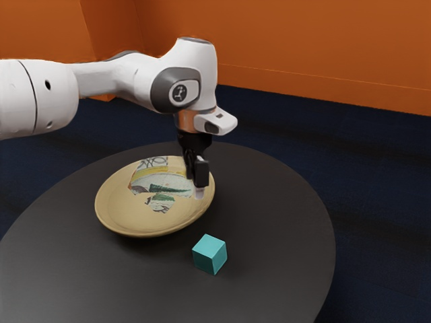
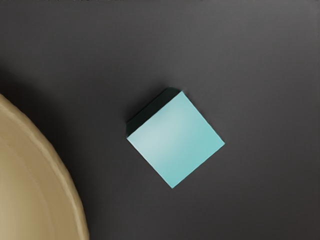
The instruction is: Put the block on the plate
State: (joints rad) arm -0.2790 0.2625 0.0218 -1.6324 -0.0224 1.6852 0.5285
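While the teal cube (image 2: 175,140) rests on the table surface, outside the tan decorated plate (image 1: 128,210), the step in hand is judged to be the approach for a grasp. As its sides run obliquely to the hand, the black gripper (image 1: 198,189) should first turn until it squares with two opposite faces, then centre over the cube and descend vertically, closing only when low beside it; a skewed closure could spin or tip the cube. The cube lies below the gripper, displaced in the exterior view toward the viewer; the exact horizontal offset cannot be told. Whether the gripper is released or clenched cannot be told, though it does not hold the cube. Beside the cube and also lower than the gripper is the plate; beneath both extends the dark round table (image 1: 289,222).
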